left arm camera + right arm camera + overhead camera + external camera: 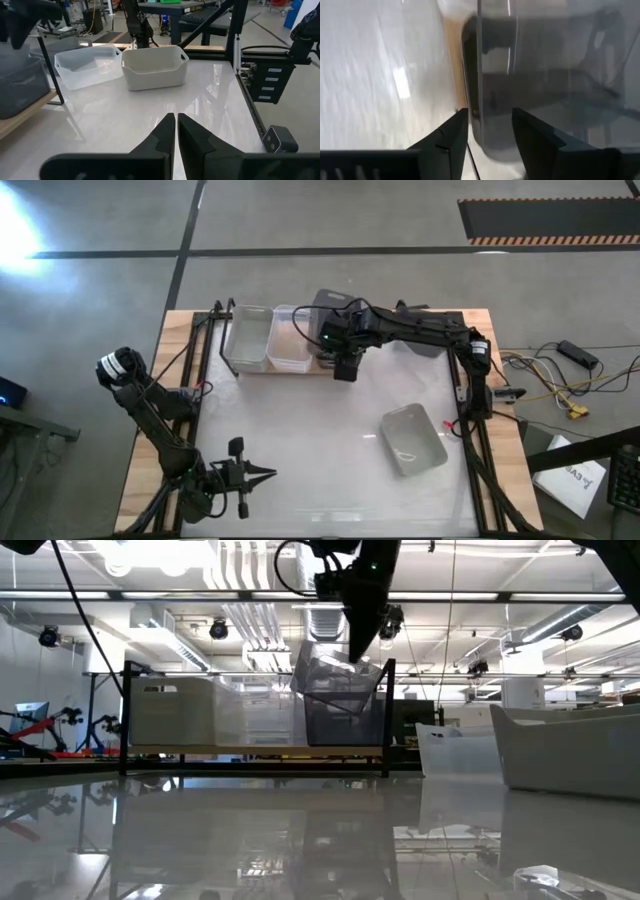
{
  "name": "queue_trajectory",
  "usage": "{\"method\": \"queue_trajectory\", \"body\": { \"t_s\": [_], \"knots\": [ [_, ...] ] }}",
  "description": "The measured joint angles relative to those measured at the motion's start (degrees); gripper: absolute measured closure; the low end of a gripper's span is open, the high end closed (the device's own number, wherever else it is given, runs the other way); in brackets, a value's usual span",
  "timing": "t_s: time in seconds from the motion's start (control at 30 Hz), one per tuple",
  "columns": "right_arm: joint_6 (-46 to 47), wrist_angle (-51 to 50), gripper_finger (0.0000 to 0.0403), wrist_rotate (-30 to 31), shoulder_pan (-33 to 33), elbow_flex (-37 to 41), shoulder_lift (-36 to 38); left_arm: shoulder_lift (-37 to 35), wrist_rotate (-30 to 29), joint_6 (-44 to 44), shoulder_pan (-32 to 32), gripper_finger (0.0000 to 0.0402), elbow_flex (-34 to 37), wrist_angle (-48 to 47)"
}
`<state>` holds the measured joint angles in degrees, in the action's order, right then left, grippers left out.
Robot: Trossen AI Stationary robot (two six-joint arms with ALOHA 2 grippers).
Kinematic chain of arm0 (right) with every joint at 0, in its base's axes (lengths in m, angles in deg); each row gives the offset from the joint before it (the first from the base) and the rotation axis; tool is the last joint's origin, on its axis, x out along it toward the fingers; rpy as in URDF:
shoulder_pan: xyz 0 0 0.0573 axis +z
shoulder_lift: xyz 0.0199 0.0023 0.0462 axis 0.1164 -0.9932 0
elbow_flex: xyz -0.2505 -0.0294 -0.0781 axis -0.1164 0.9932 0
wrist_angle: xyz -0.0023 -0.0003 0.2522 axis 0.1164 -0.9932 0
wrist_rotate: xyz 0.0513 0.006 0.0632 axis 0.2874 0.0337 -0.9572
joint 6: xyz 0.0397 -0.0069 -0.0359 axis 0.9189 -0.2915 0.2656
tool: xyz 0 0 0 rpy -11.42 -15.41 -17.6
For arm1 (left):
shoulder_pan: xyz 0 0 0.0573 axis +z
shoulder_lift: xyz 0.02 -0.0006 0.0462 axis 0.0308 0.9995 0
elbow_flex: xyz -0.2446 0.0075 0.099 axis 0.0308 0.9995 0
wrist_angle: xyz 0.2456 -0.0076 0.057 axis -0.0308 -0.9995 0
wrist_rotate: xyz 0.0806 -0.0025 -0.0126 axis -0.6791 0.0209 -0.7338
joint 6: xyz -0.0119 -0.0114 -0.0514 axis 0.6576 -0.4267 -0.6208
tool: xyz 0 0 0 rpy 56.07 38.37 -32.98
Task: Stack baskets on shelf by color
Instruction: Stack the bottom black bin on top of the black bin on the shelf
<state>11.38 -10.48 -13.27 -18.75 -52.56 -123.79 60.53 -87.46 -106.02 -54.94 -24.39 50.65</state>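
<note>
The white surface [330, 440] carries everything. Along its far edge stands the wooden shelf [262, 370] with black wire uprights, and on the plank sit three baskets in a row: a whitish grey basket [248, 337] at the left end, a clear basket [291, 338] just beside it, and dark grey baskets [340, 698] at the right end. In the low view one dark grey basket sits tilted in another, its near rim raised. A further light grey basket [412, 439] lies on the surface toward the right side, well apart from the shelf.

The right arm reaches across to the shelf, and the right claw [489, 127] is at the near wall of the tilted dark basket; its fingers stand spread to either side of that wall, released rather than clenched. The left claw [176, 131] waits at the near left corner of the surface, clenched tight on nothing, pointing toward the loose light basket.
</note>
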Motion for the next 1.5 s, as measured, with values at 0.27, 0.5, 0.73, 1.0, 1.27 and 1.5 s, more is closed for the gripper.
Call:
{"method": "queue_trajectory", "body": {
  "t_s": [0.27, 0.5, 0.73, 1.0, 1.27, 1.5],
  "knots": [
    [-0.9, 8.8, 0.0269, -0.3, 1.1, 3.8, -0.3, 0.0, 0.0, 0.0, 0.0, 0.0398, 0.0, 0.0],
    [-2.3, 8.8, 0.0384, 0.2, 1.2, 4.0, -0.3, 0.0, 0.0, -0.1, 0.1, 0.0398, 0.0, 0.0],
    [-2.1, 1.0, 0.0394, 0.6, 1.5, -0.6, 0.0, 0.0, 0.0, -0.2, 0.1, 0.0398, 0.0, 0.0],
    [-1.2, -3.9, 0.0394, 3.0, 1.6, -2.1, 0.0, 0.0, 0.0, -0.1, 0.5, 0.0398, 0.0, 0.0],
    [-1.2, -3.9, 0.0394, 3.5, 1.6, -0.2, -1.2, 0.0, 0.0, 0.1, 1.2, 0.0398, 0.0, 0.0],
    [-3.1, -4.0, 0.0394, 4.2, 1.6, -0.8, -5.0, 0.0, 0.0, 0.2, 1.7, 0.0398, -0.2, 0.1]
  ]
}}
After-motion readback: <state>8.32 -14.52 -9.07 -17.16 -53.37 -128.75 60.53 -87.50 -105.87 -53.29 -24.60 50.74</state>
